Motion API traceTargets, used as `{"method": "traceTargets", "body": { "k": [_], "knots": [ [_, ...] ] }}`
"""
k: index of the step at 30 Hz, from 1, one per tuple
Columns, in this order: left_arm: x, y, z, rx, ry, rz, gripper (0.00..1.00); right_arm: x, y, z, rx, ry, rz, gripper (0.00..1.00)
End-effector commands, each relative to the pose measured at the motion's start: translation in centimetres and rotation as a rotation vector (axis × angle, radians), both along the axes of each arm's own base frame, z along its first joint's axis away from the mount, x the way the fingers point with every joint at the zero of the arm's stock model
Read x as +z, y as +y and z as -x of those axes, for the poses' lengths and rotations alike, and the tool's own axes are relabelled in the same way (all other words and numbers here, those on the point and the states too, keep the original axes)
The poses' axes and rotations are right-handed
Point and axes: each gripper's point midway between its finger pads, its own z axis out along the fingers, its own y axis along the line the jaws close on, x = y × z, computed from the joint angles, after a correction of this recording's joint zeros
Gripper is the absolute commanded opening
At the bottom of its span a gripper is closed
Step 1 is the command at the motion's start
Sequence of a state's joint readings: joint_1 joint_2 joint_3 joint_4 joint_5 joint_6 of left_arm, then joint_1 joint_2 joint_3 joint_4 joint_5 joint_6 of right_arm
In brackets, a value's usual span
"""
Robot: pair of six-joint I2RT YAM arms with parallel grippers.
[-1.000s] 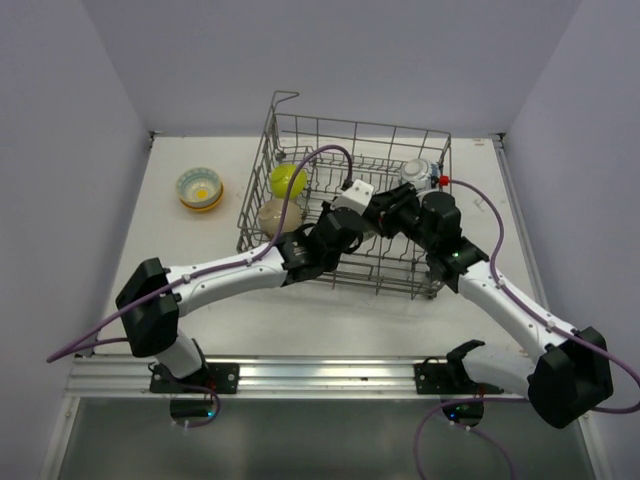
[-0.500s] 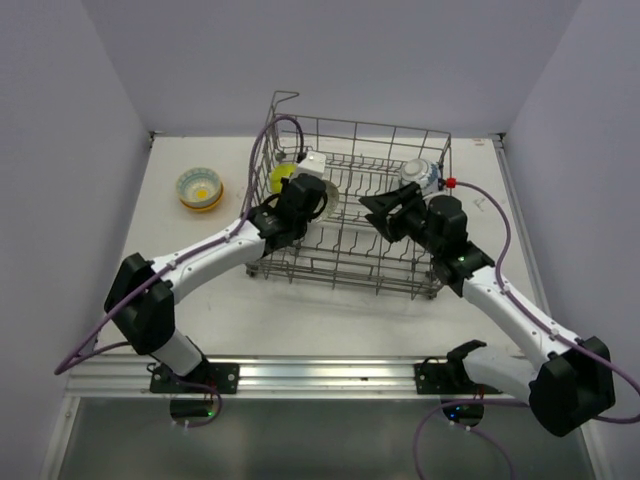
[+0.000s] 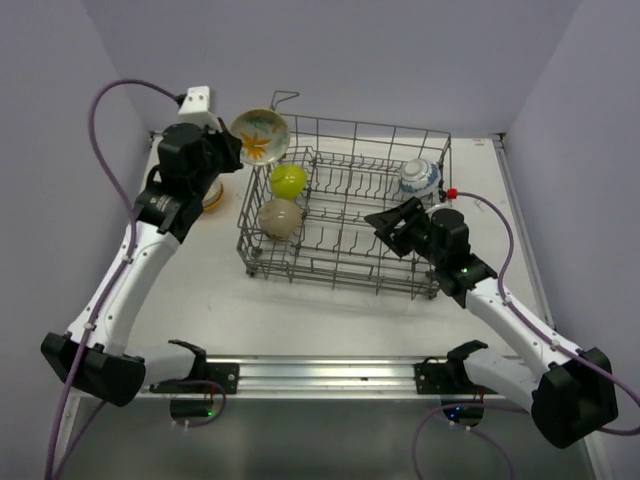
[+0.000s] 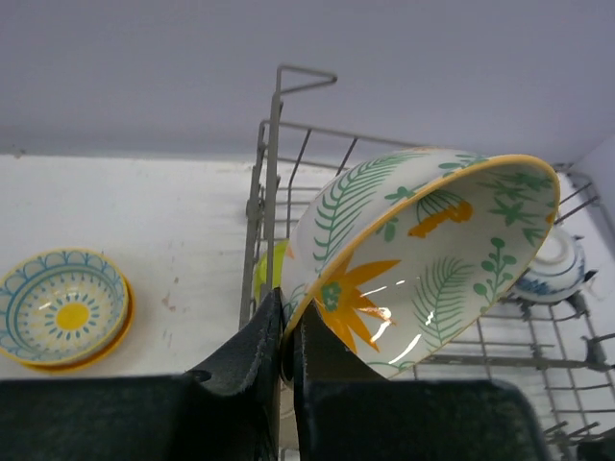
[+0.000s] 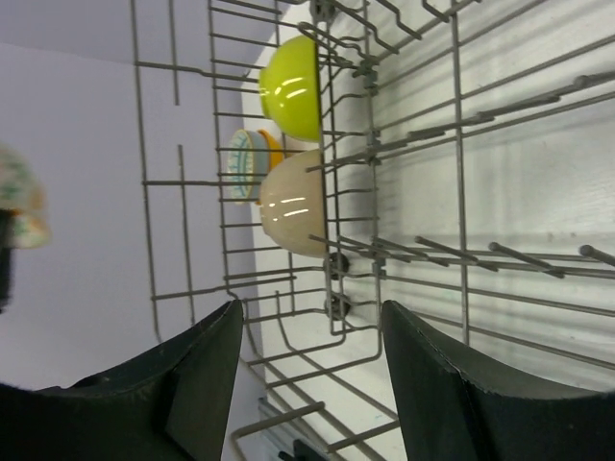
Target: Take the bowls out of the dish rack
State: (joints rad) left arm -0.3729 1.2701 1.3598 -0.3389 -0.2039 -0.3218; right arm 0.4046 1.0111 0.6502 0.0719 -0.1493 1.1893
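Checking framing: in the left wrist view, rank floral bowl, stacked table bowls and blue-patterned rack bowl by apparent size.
1. floral bowl, nearest the camera, so true size unsure
2. stacked bowls
3. blue-patterned bowl, partly hidden

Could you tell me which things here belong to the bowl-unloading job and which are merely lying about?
Job: grey wire dish rack; lime-yellow bowl, beige bowl and blue-patterned white bowl inside it; floral white bowl in the left gripper; two stacked bowls on the table.
Lying about: purple cables; metal mounting rail.
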Motion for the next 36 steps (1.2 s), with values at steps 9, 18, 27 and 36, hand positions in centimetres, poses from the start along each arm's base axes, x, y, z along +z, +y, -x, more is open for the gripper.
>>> {"method": "traceTargets", "body": {
  "k": [9,18,27,36],
  "knots": [
    [0.8,12.7,-2.1,0.220,0.004,0.353,0.00,-3.1,-0.1,0.0,0.032,0.008,0.062,0.64],
    [-8.2,16.1,-6.2,0.242,0.210,0.505,0.00,-3.5,-0.7,-1.3,0.049,-0.016,0.101,0.65],
    [-14.8,18.4,-7.8,0.303,0.371,0.599,0.00,-5.3,-0.3,-2.4,0.086,0.011,0.062,0.65],
    [-18.5,18.7,-8.0,0.297,0.426,0.691,0.00,-6.5,-0.3,-3.6,0.089,0.015,0.044,0.66]
  ]
}}
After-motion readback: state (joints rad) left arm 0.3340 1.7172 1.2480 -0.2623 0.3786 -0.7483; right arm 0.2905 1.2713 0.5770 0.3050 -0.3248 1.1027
